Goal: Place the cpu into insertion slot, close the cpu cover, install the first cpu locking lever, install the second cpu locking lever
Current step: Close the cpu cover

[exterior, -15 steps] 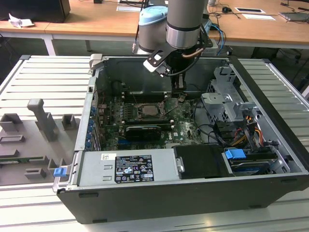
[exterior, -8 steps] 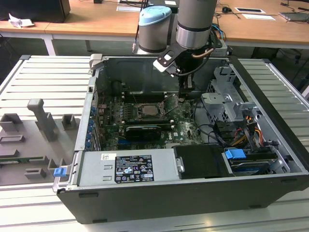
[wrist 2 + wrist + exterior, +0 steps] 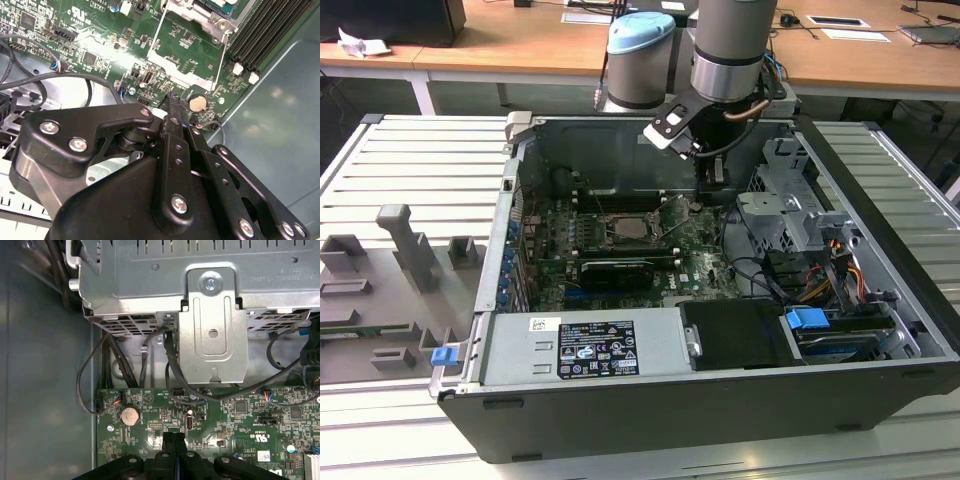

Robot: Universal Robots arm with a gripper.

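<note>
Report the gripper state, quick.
Gripper: shut, fingertips pressed together, nothing visible between them, over the motherboard.

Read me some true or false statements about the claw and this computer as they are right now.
1. The computer case lies open, with its insides showing. True.
2. The claw is spread wide open. False: it is shut, with nothing between its fingers.
3. The claw is over the green board, near a round silver battery. True.
4. The battery lies loose on the table outside the case. False: it sits on the green board inside the case.
</note>
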